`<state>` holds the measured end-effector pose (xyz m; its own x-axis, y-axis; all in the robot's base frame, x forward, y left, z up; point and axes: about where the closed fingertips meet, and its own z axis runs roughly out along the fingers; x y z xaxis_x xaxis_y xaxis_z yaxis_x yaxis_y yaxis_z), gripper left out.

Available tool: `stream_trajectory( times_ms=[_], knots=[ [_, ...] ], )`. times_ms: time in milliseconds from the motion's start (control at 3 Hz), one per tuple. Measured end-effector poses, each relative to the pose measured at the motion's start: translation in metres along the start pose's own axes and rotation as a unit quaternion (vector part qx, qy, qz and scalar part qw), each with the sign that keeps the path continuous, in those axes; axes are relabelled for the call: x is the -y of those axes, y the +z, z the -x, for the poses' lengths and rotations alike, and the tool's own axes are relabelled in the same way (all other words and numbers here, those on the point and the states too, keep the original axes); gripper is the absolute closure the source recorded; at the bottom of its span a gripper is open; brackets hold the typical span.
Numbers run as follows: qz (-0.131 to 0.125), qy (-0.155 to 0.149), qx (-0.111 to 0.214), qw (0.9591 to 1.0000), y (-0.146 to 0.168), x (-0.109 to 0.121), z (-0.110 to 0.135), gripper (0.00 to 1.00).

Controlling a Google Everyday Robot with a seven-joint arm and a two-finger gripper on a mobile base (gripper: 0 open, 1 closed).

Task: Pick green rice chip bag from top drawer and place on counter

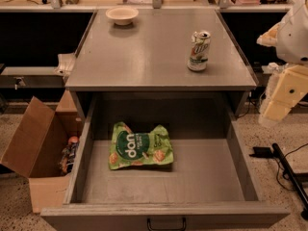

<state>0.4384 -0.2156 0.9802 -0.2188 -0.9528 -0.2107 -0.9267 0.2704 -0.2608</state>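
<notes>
The green rice chip bag (140, 146) lies flat on the bottom of the open top drawer (166, 186), left of its middle and toward the back. The drawer is pulled out toward me, with a small dark handle (166, 224) on its front. The counter (144, 52) is the grey metal top above it. My gripper (272, 110) hangs at the right edge of the view, outside the drawer's right wall, level with the counter's front edge and well away from the bag. It holds nothing that I can see.
A green-and-white soda can (198, 51) stands on the counter's right side and a pale bowl (122, 15) at its back left. An open cardboard box (36, 148) with items sits on the floor left of the drawer. Dark cables (288, 170) lie on the floor at the right.
</notes>
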Motion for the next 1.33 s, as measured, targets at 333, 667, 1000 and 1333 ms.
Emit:
stream_trajectory(
  times_ms=[333,667,1000,1333],
  knots=[
    [0.000,0.000,0.000,1.0000,0.000,0.000,0.000,0.00],
    [0.005,-0.008,0.024,0.9997,0.019,-0.003,0.005,0.00],
    [0.013,-0.015,0.056,0.9982,0.047,-0.015,0.021,0.00],
    [0.023,-0.012,0.089,0.9956,0.065,-0.034,0.037,0.00]
  ],
)
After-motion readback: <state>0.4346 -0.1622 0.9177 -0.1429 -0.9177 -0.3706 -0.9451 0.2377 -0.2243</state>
